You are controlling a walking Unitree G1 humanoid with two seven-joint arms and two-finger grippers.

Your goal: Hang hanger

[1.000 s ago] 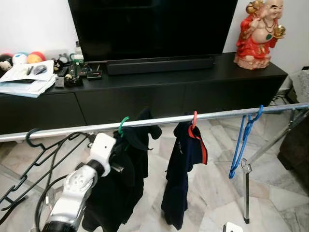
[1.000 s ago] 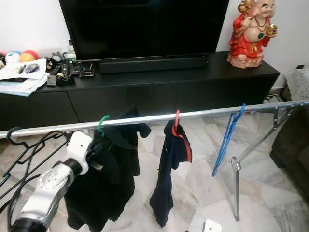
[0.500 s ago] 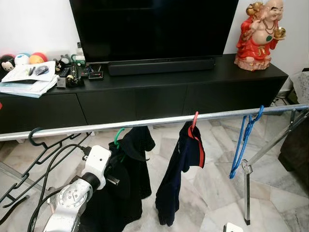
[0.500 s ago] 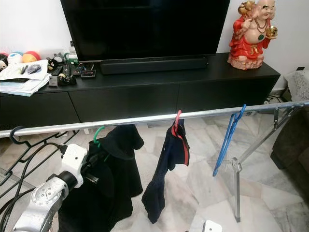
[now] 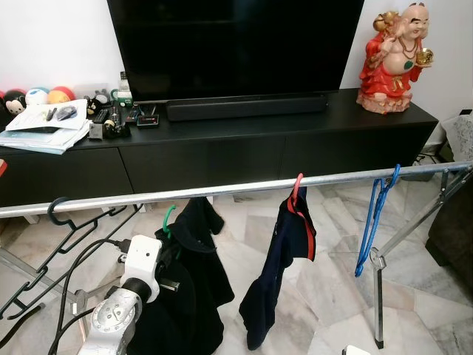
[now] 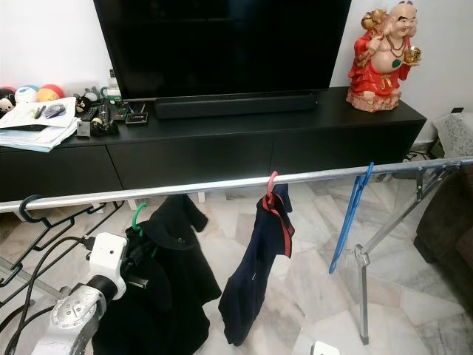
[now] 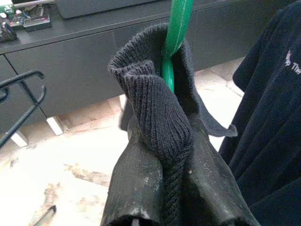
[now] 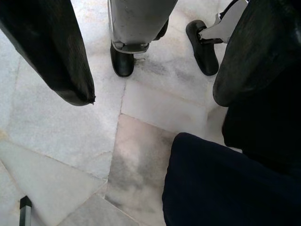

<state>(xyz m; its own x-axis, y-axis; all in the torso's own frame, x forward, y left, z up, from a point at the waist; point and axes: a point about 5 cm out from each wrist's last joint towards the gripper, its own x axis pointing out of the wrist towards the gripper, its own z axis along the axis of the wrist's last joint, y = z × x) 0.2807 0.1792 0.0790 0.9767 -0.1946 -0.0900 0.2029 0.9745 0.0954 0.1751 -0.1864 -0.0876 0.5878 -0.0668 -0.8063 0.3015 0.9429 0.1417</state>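
- Left claw [image 7: 162, 188] clamps the knitted collar of a black garment [image 5: 194, 296] on a green plastic hanger [image 7: 175, 42], hook just below the silver metal rail [image 5: 222, 191].
- Right claw [image 8: 150, 70] hangs spread open above marble floor [image 8: 70, 141].
- Navy shirt [image 5: 284, 266] on a red hanger [image 5: 296, 188] and a blue hanger [image 5: 375, 218] hang from the rail.

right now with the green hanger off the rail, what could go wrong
The green hanger hangs below the rail, its hook free. The left claw grips the black garment's knit collar, so the hanger may slip in the fabric. Lifting back up, it could bump the navy shirt close beside it.
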